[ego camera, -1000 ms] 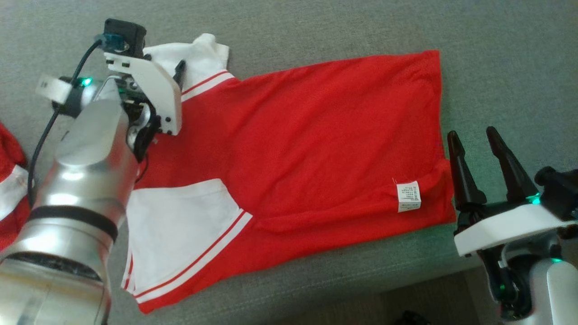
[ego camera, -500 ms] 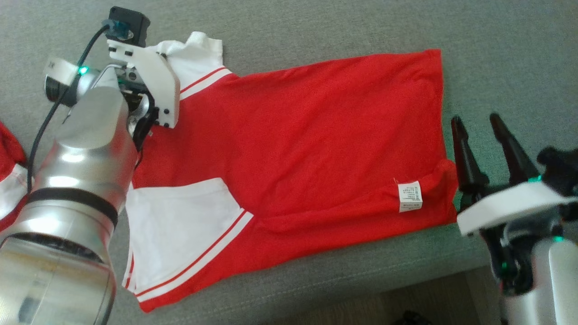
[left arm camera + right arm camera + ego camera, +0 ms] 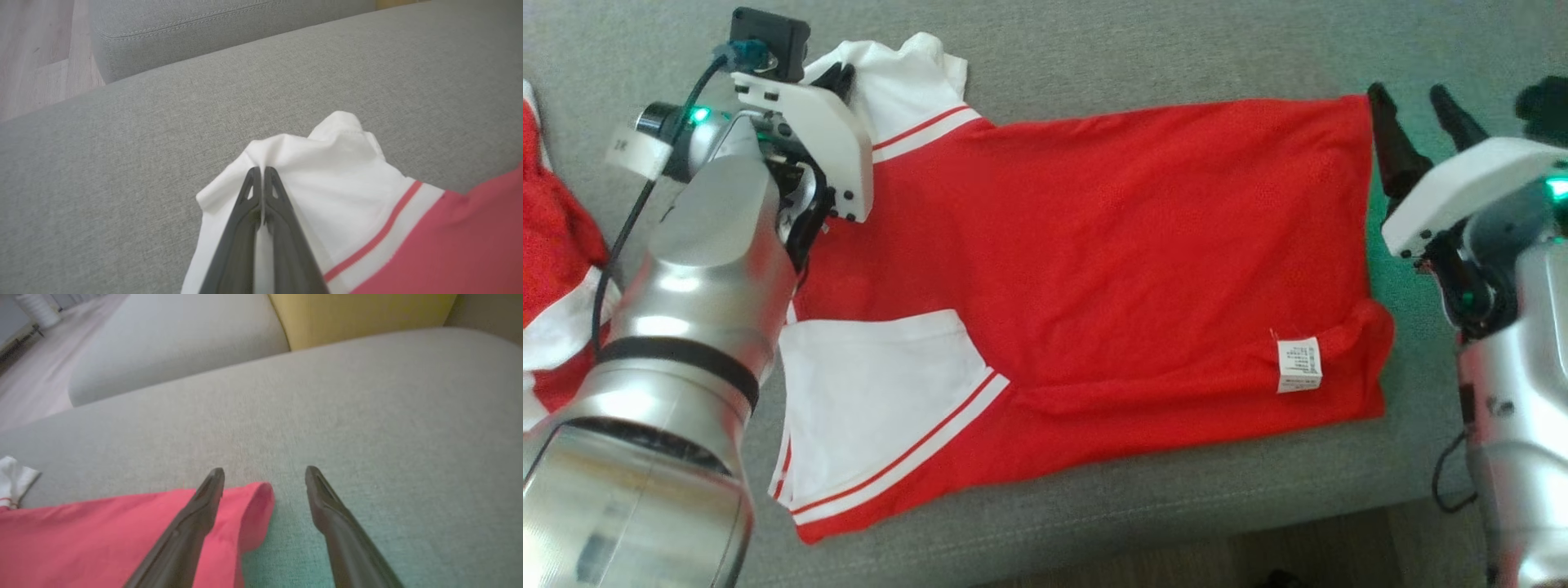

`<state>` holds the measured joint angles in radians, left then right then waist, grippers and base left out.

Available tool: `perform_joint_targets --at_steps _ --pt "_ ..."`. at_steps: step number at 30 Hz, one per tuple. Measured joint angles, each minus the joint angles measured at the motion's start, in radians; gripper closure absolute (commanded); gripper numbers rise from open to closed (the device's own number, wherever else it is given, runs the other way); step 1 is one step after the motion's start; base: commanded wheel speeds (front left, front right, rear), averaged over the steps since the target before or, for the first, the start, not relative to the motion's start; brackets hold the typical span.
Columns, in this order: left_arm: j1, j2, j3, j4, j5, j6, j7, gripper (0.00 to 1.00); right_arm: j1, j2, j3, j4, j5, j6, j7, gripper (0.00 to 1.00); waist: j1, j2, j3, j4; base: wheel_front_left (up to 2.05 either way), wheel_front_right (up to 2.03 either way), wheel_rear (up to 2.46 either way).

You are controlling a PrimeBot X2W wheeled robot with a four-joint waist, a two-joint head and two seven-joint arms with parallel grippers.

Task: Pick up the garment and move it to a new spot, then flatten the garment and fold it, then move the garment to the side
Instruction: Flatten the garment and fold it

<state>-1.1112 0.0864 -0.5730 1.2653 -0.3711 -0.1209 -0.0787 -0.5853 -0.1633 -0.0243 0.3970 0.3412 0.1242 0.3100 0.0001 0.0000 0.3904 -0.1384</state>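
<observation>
The garment point(image 3: 1111, 261) is a red shirt with white sleeves, spread flat on a grey couch cushion, a white care tag near its hem at the right. My left gripper point(image 3: 262, 169) is shut on the far white sleeve point(image 3: 327, 171), which bunches up around the fingertips; in the head view that gripper point(image 3: 837, 77) is at the upper left. My right gripper point(image 3: 1413, 98) stands open at the shirt's far right hem corner point(image 3: 253, 506), one finger over the red cloth, the other over bare cushion, nothing between them.
Another red and white cloth point(image 3: 556, 269) lies at the left edge. The grey cushion point(image 3: 1176, 49) extends beyond the shirt. A yellow cushion point(image 3: 359, 314) and a second grey seat point(image 3: 171, 339) stand behind. Wooden floor point(image 3: 41, 57) lies past the couch.
My left gripper has shut on the white sleeve. My right arm has moved from beside the middle of the hem up to the far hem corner, still open. The head camera has shifted.
</observation>
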Motion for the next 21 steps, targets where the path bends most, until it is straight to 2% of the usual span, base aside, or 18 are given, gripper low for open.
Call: perform_joint_targets --at_steps 7,12,13,14,15,21 --pt "-0.002 -0.009 -0.012 0.000 -0.014 -0.004 -0.039 1.00 -0.098 -0.015 0.065 0.224 0.021 0.000 0.058 0.00 0.0000 0.0000 0.016 0.021 0.00 0.00 0.00" --pt "-0.003 -0.010 -0.027 0.002 -0.030 -0.007 -0.056 1.00 -0.160 -0.035 0.124 0.317 0.057 0.000 0.079 0.00 -0.0001 0.0000 0.021 0.027 0.00 0.00 0.00" --pt "-0.003 -0.010 -0.028 0.003 -0.031 -0.011 -0.057 1.00 -0.172 -0.040 0.128 0.332 0.066 0.000 0.078 0.45 -0.0001 0.0000 0.022 0.028 0.00 0.00 0.00" --pt "-0.003 -0.010 -0.029 0.004 -0.037 -0.011 -0.066 1.00 -0.181 -0.044 0.134 0.342 0.073 0.000 0.074 0.82 -0.0001 0.0000 0.023 0.029 0.00 0.00 0.00" --pt "-0.004 -0.012 -0.030 0.004 -0.041 -0.011 -0.073 1.00 -0.186 -0.046 0.137 0.352 0.078 0.000 0.062 1.00 -0.0001 0.0000 0.024 0.031 0.00 0.00 0.00" --pt "-0.004 -0.009 -0.030 -0.023 -0.080 -0.012 -0.149 1.00 -0.189 -0.074 0.154 0.354 0.132 0.000 -0.058 1.00 -0.0001 0.0000 0.009 0.049 0.00 0.00 0.00"
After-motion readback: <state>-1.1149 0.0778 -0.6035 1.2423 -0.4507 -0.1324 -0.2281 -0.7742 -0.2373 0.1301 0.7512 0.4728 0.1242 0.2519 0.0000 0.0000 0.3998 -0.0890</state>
